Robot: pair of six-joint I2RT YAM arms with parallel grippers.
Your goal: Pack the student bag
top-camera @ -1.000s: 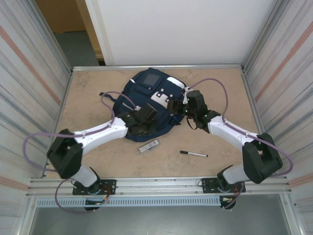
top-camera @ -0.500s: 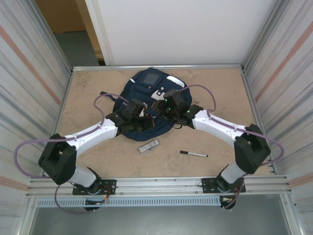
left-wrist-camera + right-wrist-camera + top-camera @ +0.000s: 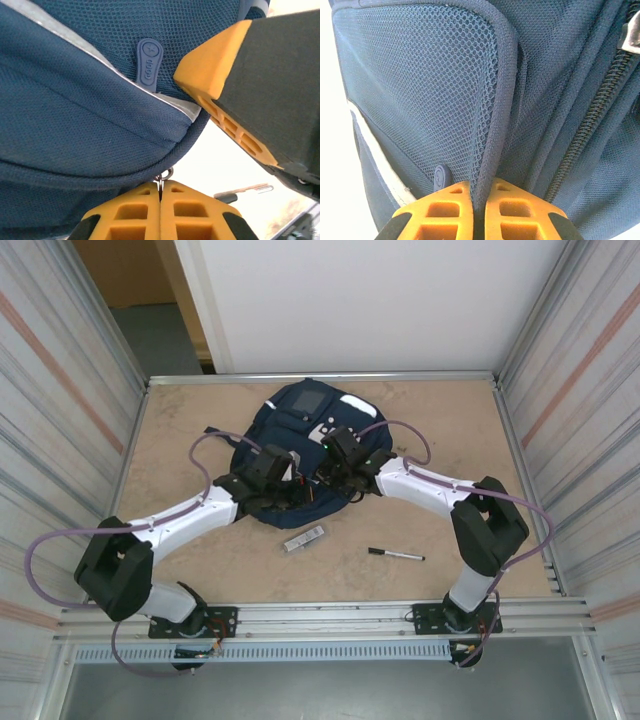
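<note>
Student bag — mesh hem in right gripper, zip ring in left gripper

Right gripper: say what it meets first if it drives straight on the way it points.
The student bag itself: the right gripper, jaws shut on the mesh pocket's bound edge, points straight into its navy fabric.
</note>
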